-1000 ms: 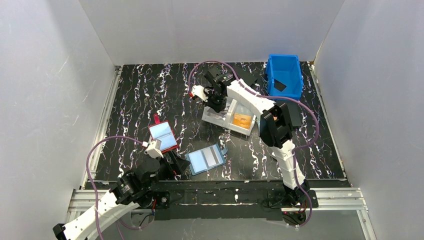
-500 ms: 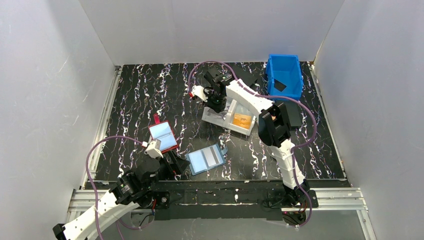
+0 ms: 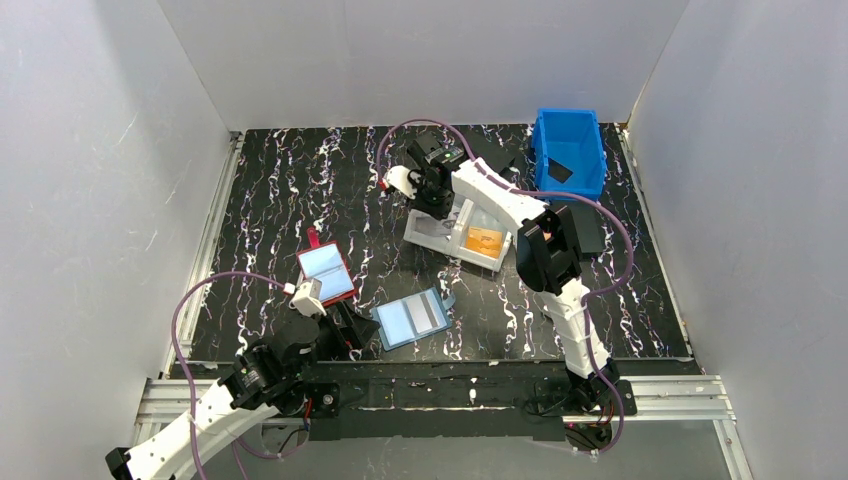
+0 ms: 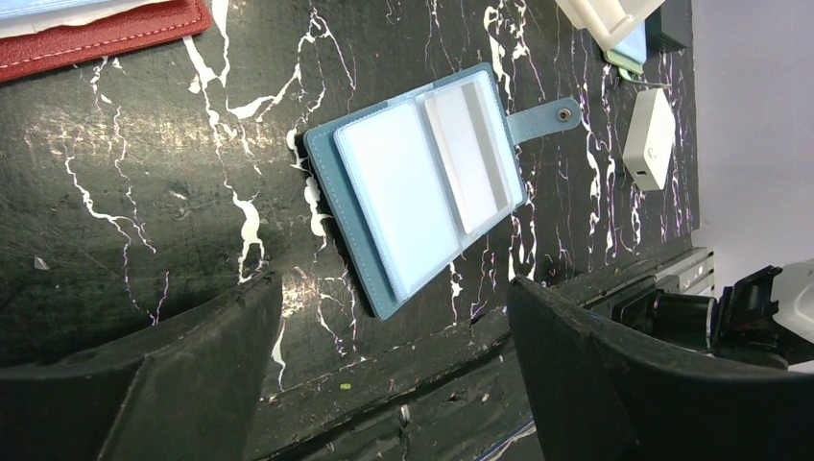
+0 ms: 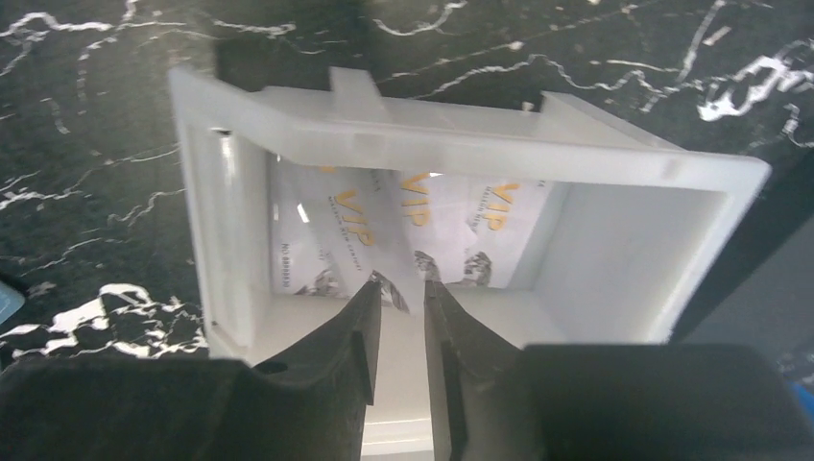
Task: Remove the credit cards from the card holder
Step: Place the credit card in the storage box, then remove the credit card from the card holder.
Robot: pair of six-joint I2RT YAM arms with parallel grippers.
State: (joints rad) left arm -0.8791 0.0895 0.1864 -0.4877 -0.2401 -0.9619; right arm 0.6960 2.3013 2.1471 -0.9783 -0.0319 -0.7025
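Card holder (image 3: 412, 318) at front centre; second holder (image 3: 326, 272) just behind-left. Tray (image 3: 428, 238) well behind, right of centre, cards (image 5: 326, 230) lying inside. Bin (image 3: 568, 150) beyond, in back right corner.

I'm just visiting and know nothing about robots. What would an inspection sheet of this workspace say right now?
Surface: black table with white veining.
Job's things: card holder lies open in front of the left end effector; credit cards lie in the white tray.
Clutter: red-edged holder, blue bin, orange card in another tray compartment.
End effectors: left wide open, empty; right end effector slightly open above the cards in the tray.
Cables: purple cables loop from both arms, with no snag seen.
Surroundings: plain white walls.
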